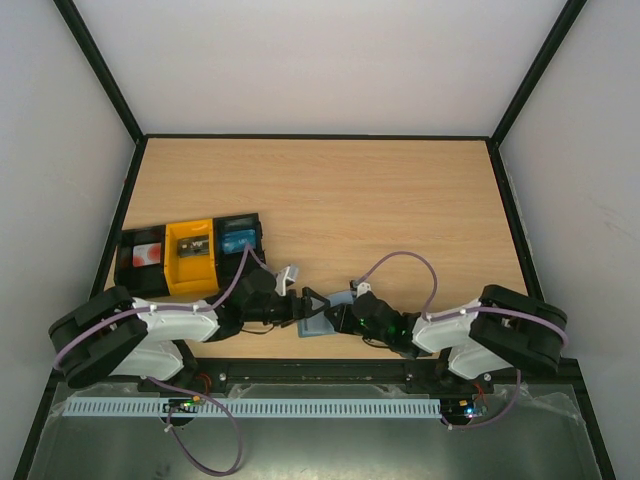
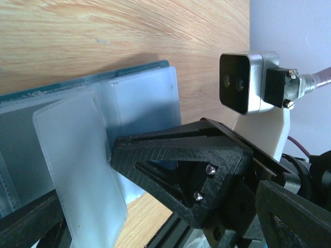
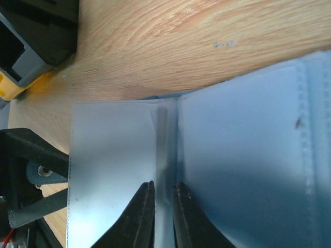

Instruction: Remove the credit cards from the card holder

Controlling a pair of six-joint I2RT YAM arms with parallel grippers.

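Right pincer [image 3: 164, 184] looks all but closed to me, its two fingers slightly parted and opening, gripping nothing, at the middle of the card holder [image 1: 318, 326]. My left pincer [image 1: 304, 302] stands wide with its fingers far apart and gripping nothing. A loose sleeve and the right arm's black finger [image 2: 155, 155] lie in the gap between them.

Both pincers meet nose to nose low over the near edge of the wooden tabletop [image 1: 350, 200], about midway between the two bases. At the tabletop's left side sits a row of box trays [image 1: 190, 256], black, yellow, black, touching one another.

The card holder lies opened out on the wood beneath the pincers, inner side up. From the right wrist its fold runs straight away from the fingers, so its long axis stretches crosswise, one panel to each side. From above it is too covered for me to judge its heading closely.

Its teal outer edge [image 2: 150, 67] shows along the far side in the left wrist view. One frosted sleeve [image 2: 77, 170] with rounded corners tilts up off the panel.
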